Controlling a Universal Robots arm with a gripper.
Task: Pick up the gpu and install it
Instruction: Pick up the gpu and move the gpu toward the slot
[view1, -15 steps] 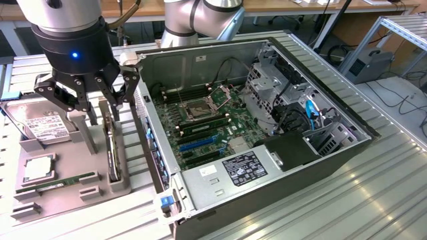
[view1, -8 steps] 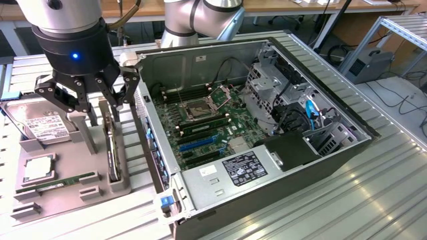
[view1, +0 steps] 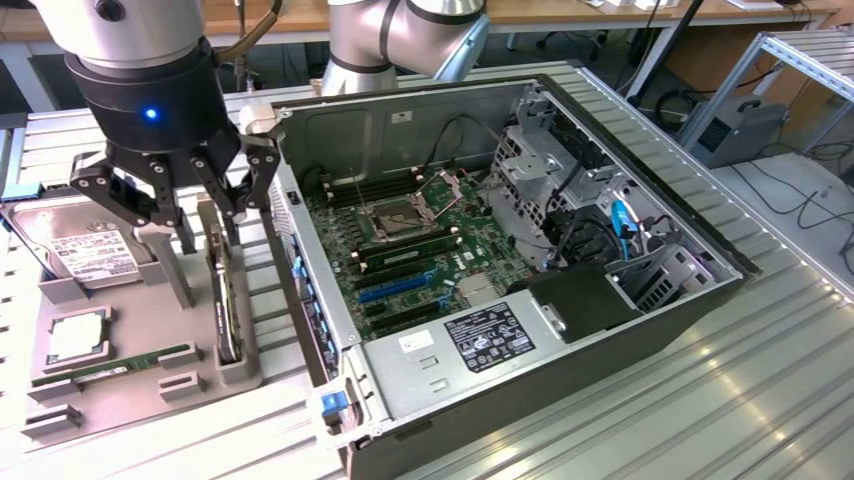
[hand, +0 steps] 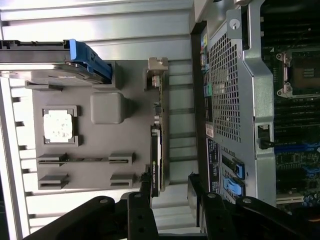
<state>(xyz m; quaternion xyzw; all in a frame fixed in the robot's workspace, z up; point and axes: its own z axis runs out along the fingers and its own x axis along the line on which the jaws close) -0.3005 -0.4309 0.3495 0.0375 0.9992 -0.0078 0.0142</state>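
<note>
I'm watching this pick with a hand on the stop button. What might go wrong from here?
1. The thin green-and-black gpu card stands on edge in the grey moulded tray, nearer one finger of the open black gripper; closing may tip it sideways.
2. The black computer case's perforated metal wall lies close beside the card; the other finger might strike it.

The gripper (hand: 169, 180) hung with fingers (hand: 195, 192) spread, the near end of the gpu (hand: 157, 130) between them, close to one finger. The gpu stood on edge in a gray tray (hand: 100, 75). Beyond it lay a cpu (hand: 58, 125), a memory stick (hand: 87, 160) and a hard drive (hand: 35, 70). On the gripper's other side stood an open pc case (hand: 235, 100).
</note>
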